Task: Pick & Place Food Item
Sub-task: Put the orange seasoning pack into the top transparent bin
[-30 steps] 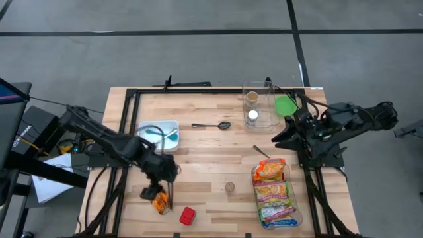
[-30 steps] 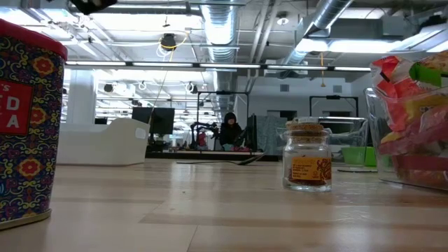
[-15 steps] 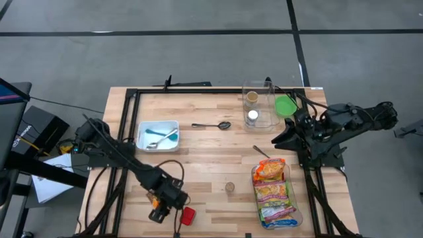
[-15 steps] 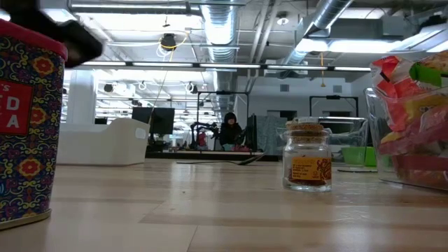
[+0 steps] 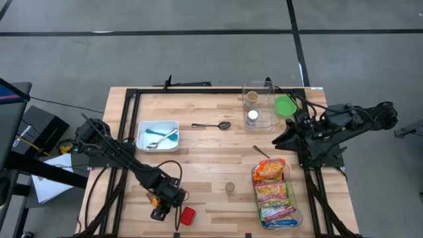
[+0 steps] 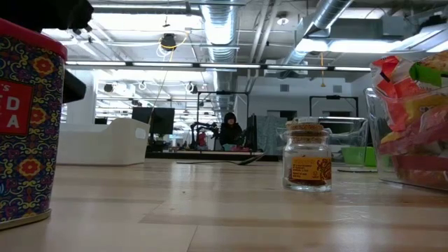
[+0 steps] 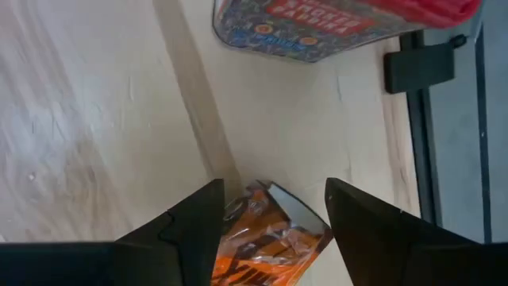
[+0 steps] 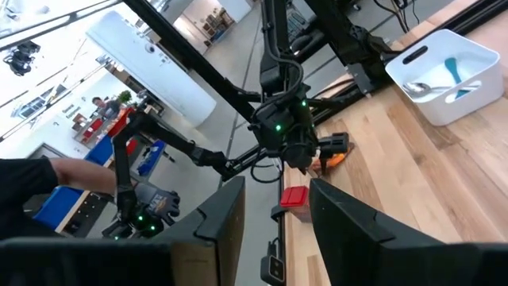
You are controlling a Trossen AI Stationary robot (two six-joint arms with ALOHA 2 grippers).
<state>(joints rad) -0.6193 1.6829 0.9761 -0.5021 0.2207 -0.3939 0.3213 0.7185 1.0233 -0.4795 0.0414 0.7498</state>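
High view: left gripper at an orange snack packet near the table's front edge

Counted from above: two arms, one white tray [image 5: 157, 135] holding what look like two utensils, two loose utensils [image 5: 211, 125], one clear bin [image 5: 258, 106] with two small jars, one green lid [image 5: 285, 104], one small jar [image 5: 229, 187] alone mid-table, one clear tub of noodle packets [image 5: 274, 192], one red-lidded tin [image 5: 188, 215], and one orange snack packet [image 5: 156, 199].

The left gripper [image 5: 161, 206] is low at the front-left of the table, just beside the tin. In the left wrist view the packet [image 7: 266, 238] lies between the two fingers [image 7: 186, 230], which stand partly apart on either side of it; whether they press it is hard to tell, since the lower part of the packet is cut off. The tin [image 7: 341, 24] lies just ahead of it.

The right gripper [image 5: 280, 137] waits over the table's right edge, fingers partly apart, holding nothing.
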